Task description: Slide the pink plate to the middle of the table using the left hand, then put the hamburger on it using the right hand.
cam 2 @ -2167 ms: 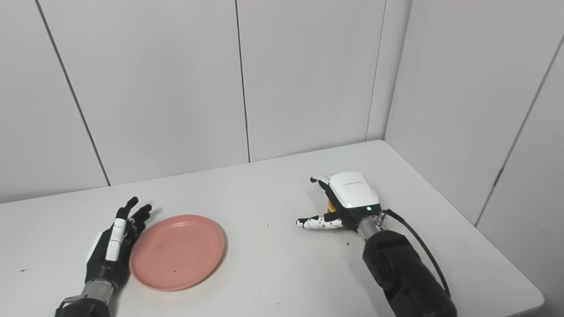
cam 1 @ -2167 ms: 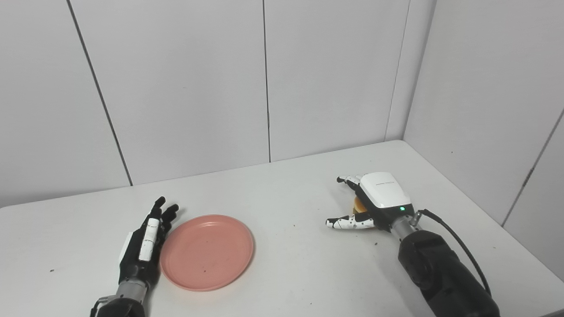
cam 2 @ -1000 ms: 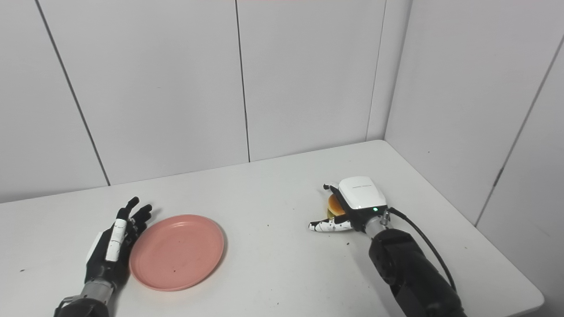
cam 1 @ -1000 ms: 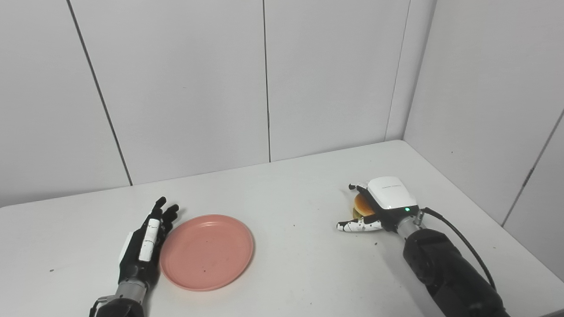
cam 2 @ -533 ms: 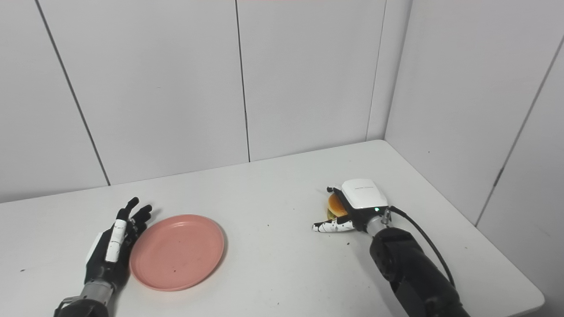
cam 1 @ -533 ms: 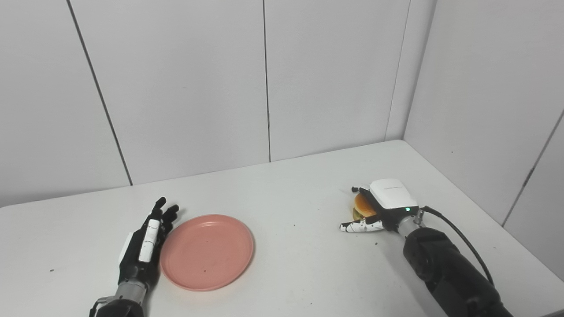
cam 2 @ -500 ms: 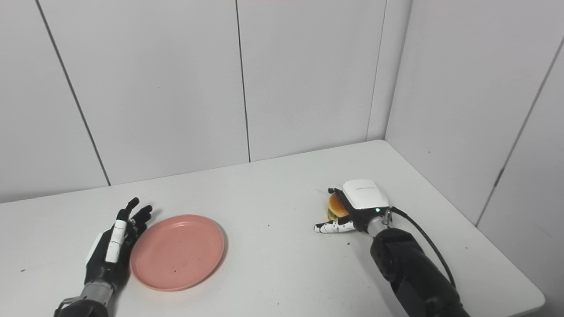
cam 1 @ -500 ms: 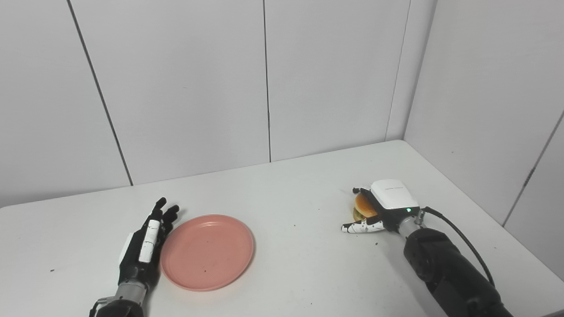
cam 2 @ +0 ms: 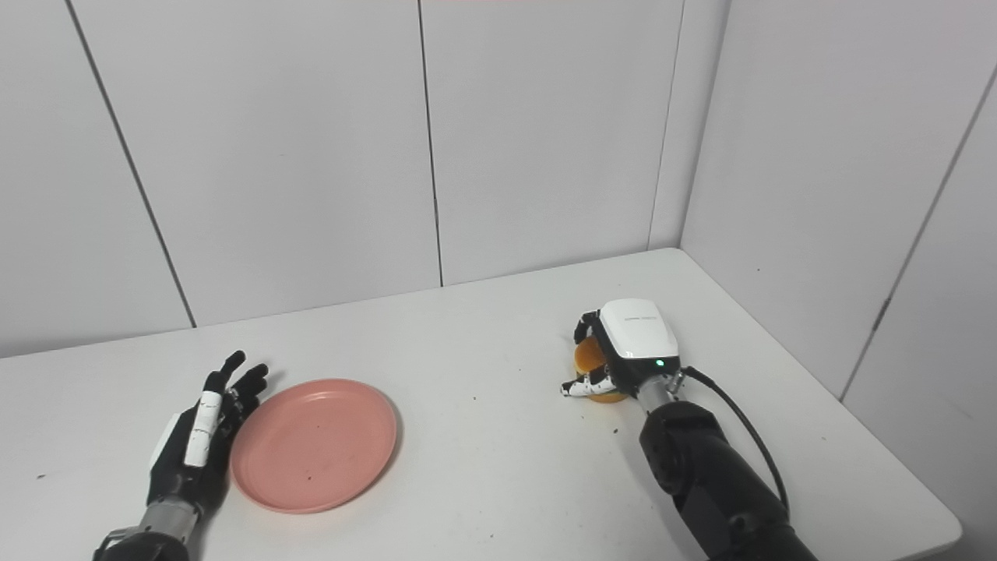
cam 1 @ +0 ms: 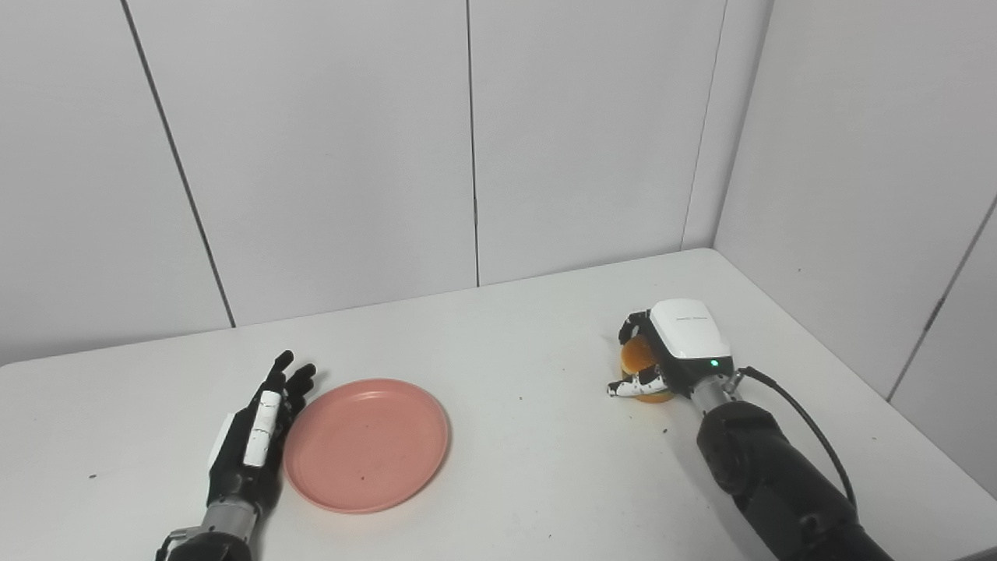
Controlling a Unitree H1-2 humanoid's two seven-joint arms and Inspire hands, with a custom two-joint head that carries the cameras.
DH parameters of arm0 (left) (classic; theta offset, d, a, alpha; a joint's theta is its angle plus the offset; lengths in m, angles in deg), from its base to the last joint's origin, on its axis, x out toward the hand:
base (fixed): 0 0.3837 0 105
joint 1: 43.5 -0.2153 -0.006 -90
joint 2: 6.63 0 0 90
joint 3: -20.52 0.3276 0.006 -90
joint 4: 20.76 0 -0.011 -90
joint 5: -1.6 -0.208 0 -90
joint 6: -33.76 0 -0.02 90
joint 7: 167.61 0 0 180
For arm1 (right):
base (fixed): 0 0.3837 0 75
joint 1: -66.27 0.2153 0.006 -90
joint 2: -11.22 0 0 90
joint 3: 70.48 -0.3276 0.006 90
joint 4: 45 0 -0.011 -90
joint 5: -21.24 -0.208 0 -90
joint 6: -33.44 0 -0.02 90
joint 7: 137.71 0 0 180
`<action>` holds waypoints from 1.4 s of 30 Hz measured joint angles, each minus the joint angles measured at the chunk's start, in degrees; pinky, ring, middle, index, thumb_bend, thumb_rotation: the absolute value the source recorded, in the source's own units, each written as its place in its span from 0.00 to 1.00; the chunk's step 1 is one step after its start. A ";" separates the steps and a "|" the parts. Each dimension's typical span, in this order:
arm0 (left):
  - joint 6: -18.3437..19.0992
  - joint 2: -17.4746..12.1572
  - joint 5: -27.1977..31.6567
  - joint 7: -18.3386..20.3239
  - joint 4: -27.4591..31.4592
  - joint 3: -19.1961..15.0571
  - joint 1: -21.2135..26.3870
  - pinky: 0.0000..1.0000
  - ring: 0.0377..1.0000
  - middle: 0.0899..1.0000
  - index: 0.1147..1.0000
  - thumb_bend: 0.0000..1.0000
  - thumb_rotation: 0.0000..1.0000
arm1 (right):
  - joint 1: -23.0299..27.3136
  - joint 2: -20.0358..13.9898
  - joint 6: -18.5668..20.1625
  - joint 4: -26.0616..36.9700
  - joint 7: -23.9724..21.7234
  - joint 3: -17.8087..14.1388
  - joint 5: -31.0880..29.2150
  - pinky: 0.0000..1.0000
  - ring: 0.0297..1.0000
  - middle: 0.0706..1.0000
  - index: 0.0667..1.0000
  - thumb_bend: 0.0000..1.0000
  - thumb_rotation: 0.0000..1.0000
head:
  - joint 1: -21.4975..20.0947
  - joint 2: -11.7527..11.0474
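Pink plate [cam 1: 366, 445]: on the bench [cam 1: 506, 483] at 9 o'clock, left hand [cam 1: 253, 440] on its edge, fingers spread, touching its rim. Hamburger [cam 1: 640, 360]: at 3 o'clock, right hand [cam 1: 662, 358] now curled closed around it, where a moment ago its fingers lay wide. You have your grasp; the lift toward the plate looks next.

A bare test booth, it seems. Plain white wall panels [cam 1: 327, 156] enclose a speckled white counter [cam 1: 530, 467] on two sides.
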 measured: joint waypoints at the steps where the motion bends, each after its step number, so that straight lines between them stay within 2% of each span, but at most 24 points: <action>1: 0.05 0.00 0.00 0.00 0.16 0.01 -0.09 0.98 0.93 0.87 0.92 0.92 0.84 | 0.15 -0.08 -0.34 -0.54 0.35 0.24 -0.12 0.26 0.30 0.36 0.45 0.51 0.14 | 0.00 0.00; 7: 0.24 0.02 -0.01 -0.01 0.55 0.13 -0.29 0.97 0.93 0.87 0.92 0.92 0.84 | 0.52 -0.98 -0.62 -1.57 1.85 1.79 -0.89 0.29 0.34 0.40 0.45 0.51 0.14 | 0.09 0.09; 13: 0.29 0.08 -0.20 -0.37 0.80 0.29 -0.37 0.94 0.91 0.86 0.91 0.91 0.85 | 0.45 -1.79 -0.61 -0.32 1.64 2.79 -0.98 0.25 0.31 0.37 0.45 0.51 0.14 | 0.62 0.09; 20: 0.27 0.27 -0.46 -0.94 0.91 0.71 -0.37 0.94 0.91 0.86 0.91 0.91 0.85 | -1.47 -1.89 -0.60 6.62 -1.27 2.80 -1.15 0.23 0.27 0.35 0.45 0.51 0.15 | 3.33 0.18; 23: 0.28 0.74 -1.03 -1.81 1.14 0.97 -0.46 0.94 0.92 0.86 0.91 0.91 0.86 | -1.48 -2.01 -0.60 9.81 -2.69 2.44 -1.52 0.26 0.32 0.40 0.45 0.51 0.15 | 4.57 0.26; 30: 0.27 1.87 -2.59 -3.66 1.47 1.60 -0.51 0.90 0.90 0.86 0.91 0.90 0.85 | -0.41 -1.69 -0.61 20.25 -6.24 1.69 -1.79 0.24 0.29 0.39 0.45 0.51 0.15 | 8.08 0.70; 32: 0.25 2.13 -2.82 -4.41 1.52 1.79 -0.53 0.89 0.90 0.86 0.91 0.89 0.85 | 0.04 -1.53 -0.61 21.85 -7.20 1.65 -1.86 0.24 0.28 0.37 0.45 0.51 0.14 | 8.09 0.70; 36: 0.05 2.42 -3.92 -5.25 1.49 2.16 -0.53 0.89 0.90 0.86 0.91 0.93 0.86 | 0.67 -1.17 -0.62 24.06 -8.99 1.19 -2.09 0.25 0.30 0.38 0.45 0.51 0.15 | 11.33 0.35; 40: -0.07 3.12 -4.61 -6.60 1.37 2.22 -0.49 0.88 0.90 0.86 0.91 0.92 0.86 | 0.99 0.56 -0.67 26.98 -10.23 1.00 -3.24 0.25 0.30 0.37 0.45 0.51 0.14 | 13.53 0.18; 41: -0.07 3.41 -4.79 -7.02 1.36 2.27 -0.47 0.89 0.90 0.86 0.91 0.89 0.87 | 1.20 1.08 -0.79 27.14 -10.26 1.07 -3.30 0.25 0.30 0.38 0.46 0.52 0.06 | 13.54 0.18; 42: -0.07 3.61 -5.00 -7.18 1.37 2.28 -0.46 0.90 0.90 0.87 0.91 0.89 0.87 | 1.46 1.62 -0.92 27.14 -10.31 1.11 -3.33 0.25 0.30 0.38 0.47 0.52 0.03 | 14.41 0.09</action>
